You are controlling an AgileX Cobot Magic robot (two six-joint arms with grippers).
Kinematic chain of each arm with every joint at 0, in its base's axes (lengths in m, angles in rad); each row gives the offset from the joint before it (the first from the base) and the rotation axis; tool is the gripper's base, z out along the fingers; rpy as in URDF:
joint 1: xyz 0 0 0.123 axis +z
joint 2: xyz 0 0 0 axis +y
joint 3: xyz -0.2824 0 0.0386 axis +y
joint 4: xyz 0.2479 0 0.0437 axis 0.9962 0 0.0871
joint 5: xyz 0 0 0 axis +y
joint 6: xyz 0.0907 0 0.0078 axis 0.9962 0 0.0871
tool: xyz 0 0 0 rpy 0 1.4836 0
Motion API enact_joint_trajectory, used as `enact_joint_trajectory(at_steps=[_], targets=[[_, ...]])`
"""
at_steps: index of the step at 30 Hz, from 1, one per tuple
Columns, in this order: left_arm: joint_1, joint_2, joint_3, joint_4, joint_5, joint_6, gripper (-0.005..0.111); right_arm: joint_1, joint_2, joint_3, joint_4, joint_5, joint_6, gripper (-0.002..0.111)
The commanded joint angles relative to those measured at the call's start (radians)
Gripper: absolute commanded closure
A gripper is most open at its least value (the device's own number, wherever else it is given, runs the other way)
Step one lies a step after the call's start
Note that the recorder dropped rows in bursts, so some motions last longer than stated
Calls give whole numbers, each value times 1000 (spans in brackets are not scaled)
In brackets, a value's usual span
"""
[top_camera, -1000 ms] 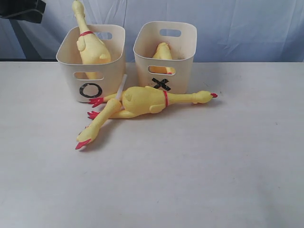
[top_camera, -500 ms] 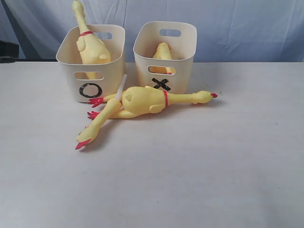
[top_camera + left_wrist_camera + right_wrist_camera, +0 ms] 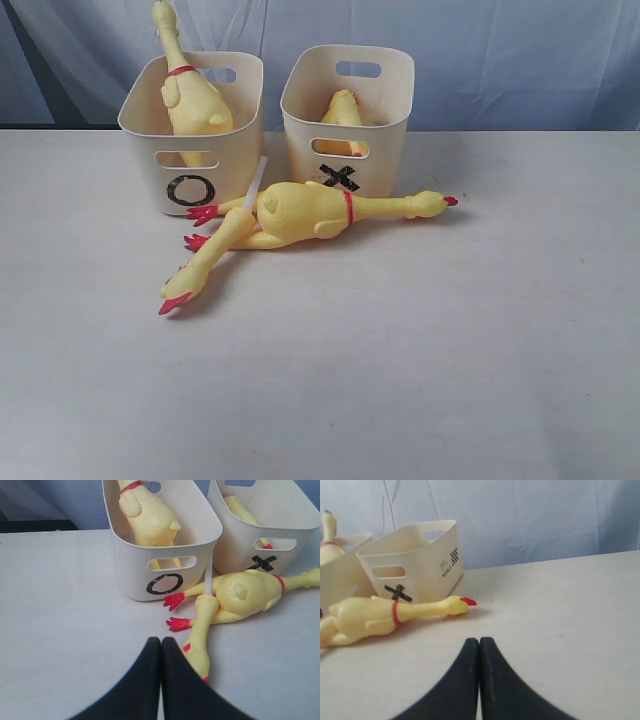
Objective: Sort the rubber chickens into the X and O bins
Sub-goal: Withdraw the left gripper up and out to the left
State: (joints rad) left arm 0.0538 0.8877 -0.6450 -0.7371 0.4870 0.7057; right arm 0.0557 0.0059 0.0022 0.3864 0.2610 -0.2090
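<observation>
One rubber chicken (image 3: 195,100) stands in the O bin (image 3: 235,165) with its head above the rim. Another chicken (image 3: 343,108) lies low in the X bin (image 3: 385,160). In front of both bins a third chicken (image 3: 300,212) lies on the table, head to the right. A yellow neck and head (image 3: 195,275) crosses its legs and points toward the table's front; the neck ends at a thin white stick. My left gripper (image 3: 161,640) is shut and empty, its tips well above the table. The right gripper (image 3: 479,640) is shut and empty, short of the third chicken (image 3: 365,617). Neither arm shows in the exterior view.
A thin white stick (image 3: 256,180) leans against the O bin's front corner. The pale table (image 3: 450,350) runs back to a blue cloth backdrop (image 3: 500,60) behind the bins.
A dark arm part at the top left of the exterior view has drawn back out of the frame. The chickens and bins have not moved.
</observation>
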Motion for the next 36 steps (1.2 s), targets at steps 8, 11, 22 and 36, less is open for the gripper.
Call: enact_joint_trajectory(at_steps=[8,11,22,36], targets=[[-6,-13,37,-12,8,9,107,5,-6,-2,302,-190,32,109],[-6,-13,37,-26,13,9,107,5,-6,-2,405,-180,36,109],[-6,-13,37,-90,84,9,107,5,38,-174,405,52,-89,109],[-6,-13,37,-106,127,11,107,5,644,-607,413,378,-194,109]])
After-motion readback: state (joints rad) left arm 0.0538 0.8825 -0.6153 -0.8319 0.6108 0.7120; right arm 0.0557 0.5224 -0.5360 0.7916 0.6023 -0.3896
